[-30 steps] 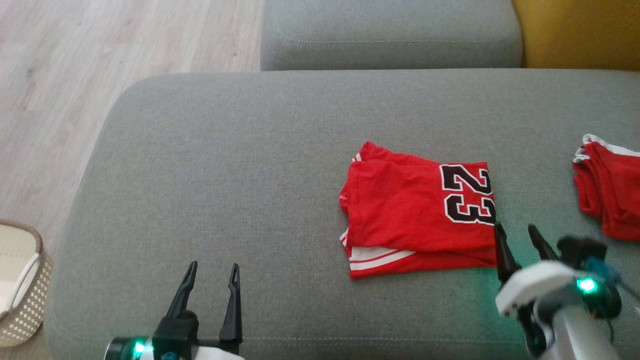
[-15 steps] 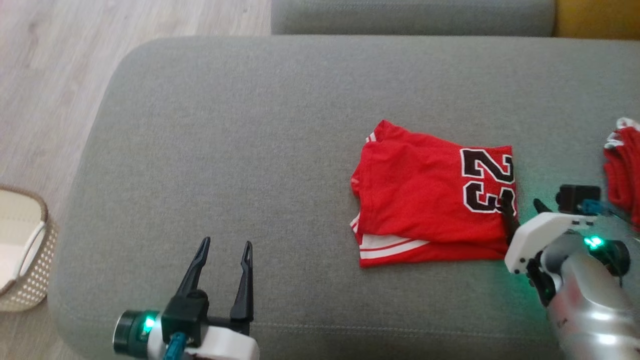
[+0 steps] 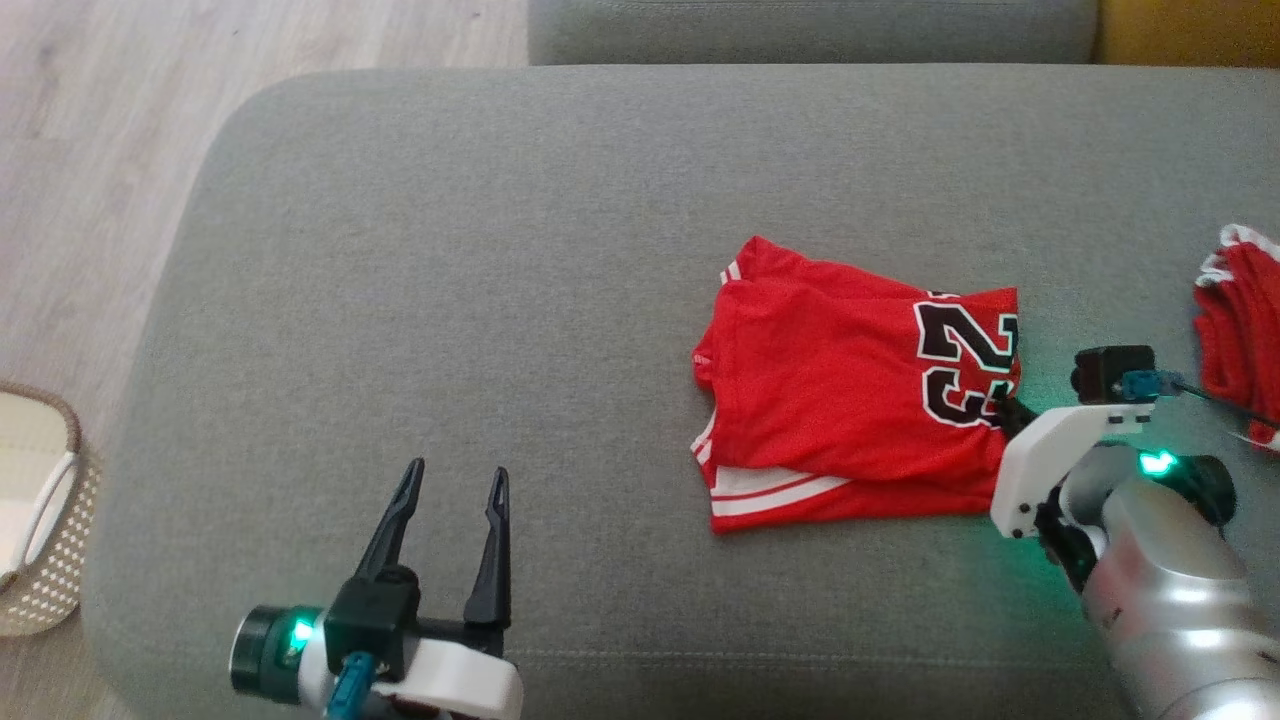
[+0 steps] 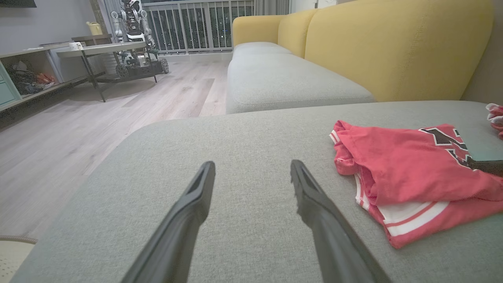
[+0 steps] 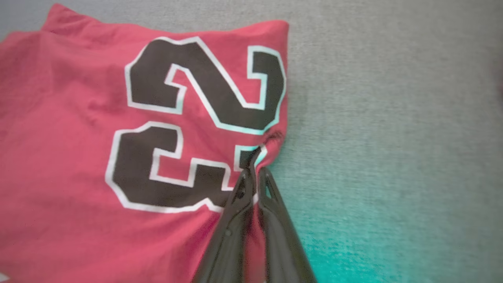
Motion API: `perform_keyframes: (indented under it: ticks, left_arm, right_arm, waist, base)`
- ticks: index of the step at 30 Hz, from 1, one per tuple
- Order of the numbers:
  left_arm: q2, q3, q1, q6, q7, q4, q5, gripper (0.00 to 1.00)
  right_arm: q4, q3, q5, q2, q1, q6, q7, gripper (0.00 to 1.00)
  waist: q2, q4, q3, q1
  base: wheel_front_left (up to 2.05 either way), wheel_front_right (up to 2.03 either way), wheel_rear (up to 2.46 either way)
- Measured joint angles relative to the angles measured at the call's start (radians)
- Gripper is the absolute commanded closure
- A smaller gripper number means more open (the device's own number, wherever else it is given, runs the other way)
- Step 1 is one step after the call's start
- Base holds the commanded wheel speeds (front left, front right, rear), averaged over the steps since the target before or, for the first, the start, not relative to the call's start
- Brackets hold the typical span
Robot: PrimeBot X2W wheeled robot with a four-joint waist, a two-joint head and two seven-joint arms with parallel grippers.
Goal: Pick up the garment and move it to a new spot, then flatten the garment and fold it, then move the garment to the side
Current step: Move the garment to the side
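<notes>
The garment (image 3: 830,400) is a folded red jersey with a black "23" and white stripes, lying on the grey sofa cushion (image 3: 450,300) right of centre. My right gripper (image 3: 1005,412) is shut on the jersey's right edge beside the number; in the right wrist view the red garment (image 5: 78,157) is pinched between the fingertips (image 5: 249,179) and puckers there. My left gripper (image 3: 450,490) stands open over bare cushion at the lower left, well away from the jersey. In the left wrist view its gripper (image 4: 251,173) has nothing between the fingers, and the garment (image 4: 408,173) lies to the right.
A second red garment (image 3: 1235,330) lies at the cushion's right edge. A pale woven basket (image 3: 40,520) stands on the wooden floor (image 3: 90,150) at the left. Another grey cushion (image 3: 800,30) and a yellow backrest (image 4: 385,43) lie behind.
My right gripper reached the jersey's right edge and closed on it, puckering the cloth. The head camera has shifted. The left gripper stayed open.
</notes>
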Motion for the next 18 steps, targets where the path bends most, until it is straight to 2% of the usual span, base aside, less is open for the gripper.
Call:
perform_keyframes:
  ticks: [8, 18]
  left_arm:
    - [0.0, 0.006, 0.002, 0.007, 0.0, -0.005, -0.001, 0.0]
    - [0.0, 0.003, 0.002, 0.007, 0.0, -0.002, -0.001, 0.0]
  right_arm:
    - [-0.012, 0.01, -0.003, -0.081, -0.038, 0.0, -0.056, 1.0]
    - [-0.118, -0.02, 0.019, -0.233, -0.159, 0.0, -0.021, 1.0]
  waist:
    - [0.0, -0.051, -0.003, 0.0]
    - [0.0, -0.129, 0.002, 0.0]
  base:
    - [0.0, 0.0, 0.0]
    - [0.0, 0.0, 0.0]
